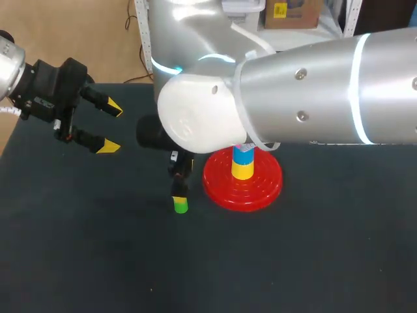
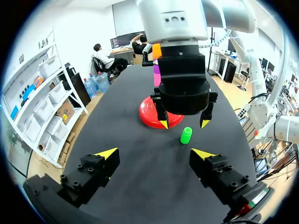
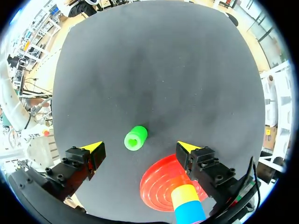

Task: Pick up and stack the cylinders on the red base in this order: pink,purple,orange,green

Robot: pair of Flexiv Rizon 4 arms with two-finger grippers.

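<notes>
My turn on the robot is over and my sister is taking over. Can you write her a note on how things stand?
Left pincer: open, empty, over the left part of the table.
Right pincer: open, empty, just above the green cylinder.
Green cylinder: upright on the table beside the red base, not gripped.
Done: a stack stands on the base, showing yellow, then blue, pink, purple, then orange on top. Its lower pieces are in plain view.
Left: grip the green cylinder and set it on the stack.
</notes>
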